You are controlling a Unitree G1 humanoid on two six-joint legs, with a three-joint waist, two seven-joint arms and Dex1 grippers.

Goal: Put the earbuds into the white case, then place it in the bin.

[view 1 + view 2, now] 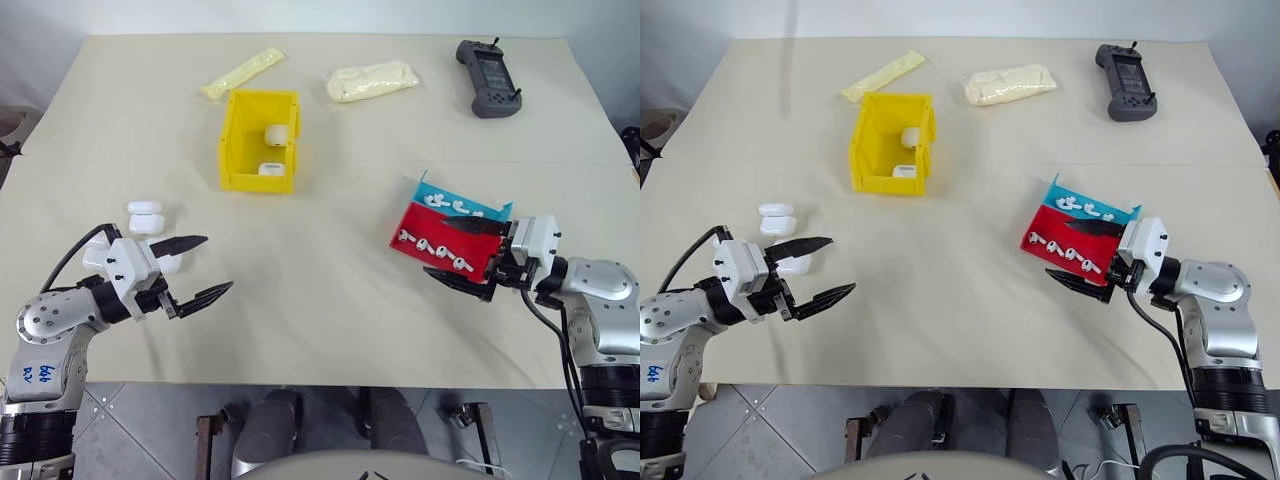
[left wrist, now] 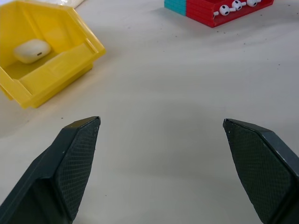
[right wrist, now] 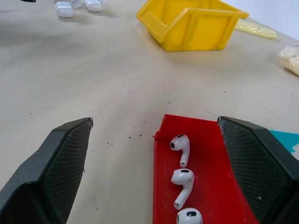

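Several white earbuds [image 1: 447, 203] lie in a shallow red-and-blue tray [image 1: 408, 224] on the right of the table; in the right wrist view earbuds [image 3: 181, 148] sit on its red half. My right gripper [image 1: 436, 247] is open, its fingers either side of the tray's near end. Two closed white cases [image 1: 145, 209] lie at the left, with a third [image 1: 172, 263] partly hidden behind my left gripper [image 1: 218, 263]. That gripper is open over bare table and holds nothing. The yellow bin [image 1: 232, 140] stands at the back centre with two white cases [image 1: 276, 135] inside.
A black handheld controller [image 1: 488, 77] lies at the back right. Two clear bags of pale filling [image 1: 243, 72] [image 1: 371, 80] lie behind the bin. Bare table stretches between the two grippers and in front of the bin.
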